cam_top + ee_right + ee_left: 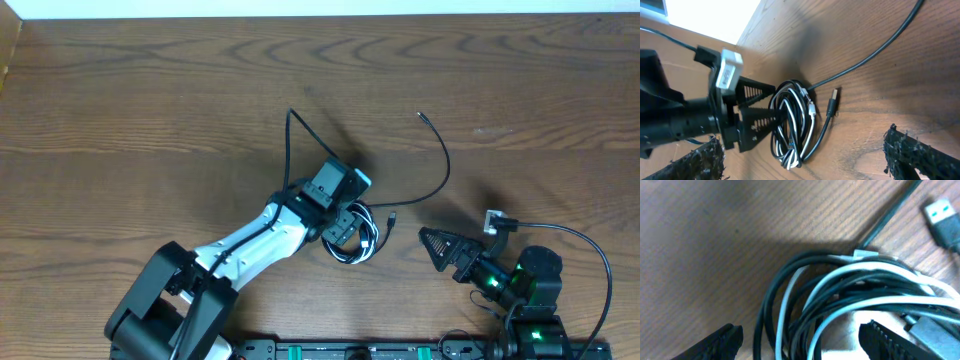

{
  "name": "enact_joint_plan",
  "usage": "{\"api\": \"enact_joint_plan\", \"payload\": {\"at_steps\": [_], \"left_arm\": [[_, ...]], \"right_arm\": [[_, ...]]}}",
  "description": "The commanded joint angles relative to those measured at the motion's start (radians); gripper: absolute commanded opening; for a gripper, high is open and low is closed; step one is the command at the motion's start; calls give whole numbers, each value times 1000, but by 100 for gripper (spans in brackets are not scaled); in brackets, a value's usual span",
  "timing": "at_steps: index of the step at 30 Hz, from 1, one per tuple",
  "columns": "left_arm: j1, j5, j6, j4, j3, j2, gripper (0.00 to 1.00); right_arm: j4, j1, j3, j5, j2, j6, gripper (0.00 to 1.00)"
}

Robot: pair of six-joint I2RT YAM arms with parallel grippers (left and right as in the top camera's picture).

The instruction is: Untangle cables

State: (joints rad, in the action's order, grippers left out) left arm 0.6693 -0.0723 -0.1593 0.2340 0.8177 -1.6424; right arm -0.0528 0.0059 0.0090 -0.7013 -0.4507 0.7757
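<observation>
With the coiled bundle of black and white cables [792,125] straddled by the released left hand [801,332], every strand could be pinched and dragged together.

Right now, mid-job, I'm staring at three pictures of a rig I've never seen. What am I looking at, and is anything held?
Two robot arms work at a wooden table. The overhead picture looks straight down: the left arm reaches to the middle, the right arm sits at lower right. The other two pictures come from cameras on each wrist. On the table lies a coil of black and white cables, with one loose black cable curving away and a USB plug beside the coil. The left arm's jaws stand open on either side of the coil, not clamped. The right arm's jaws are open and empty.
</observation>
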Motion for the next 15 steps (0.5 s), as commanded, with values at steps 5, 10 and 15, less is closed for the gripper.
{"api": "enact_joint_plan", "payload": {"at_steps": [5,10,15], "left_arm": [[-1,13,-28,-94,-53,-6,79],[-2,13,-27,-143,-55,-11,73],[-2,13,-27,-175,-55,-68,61]], "right_arm": [[0,9,-3,14,0,-23,99],[0,9,-3,14,0,-22,99],[0,9,-3,7,0,-22,99]]}}
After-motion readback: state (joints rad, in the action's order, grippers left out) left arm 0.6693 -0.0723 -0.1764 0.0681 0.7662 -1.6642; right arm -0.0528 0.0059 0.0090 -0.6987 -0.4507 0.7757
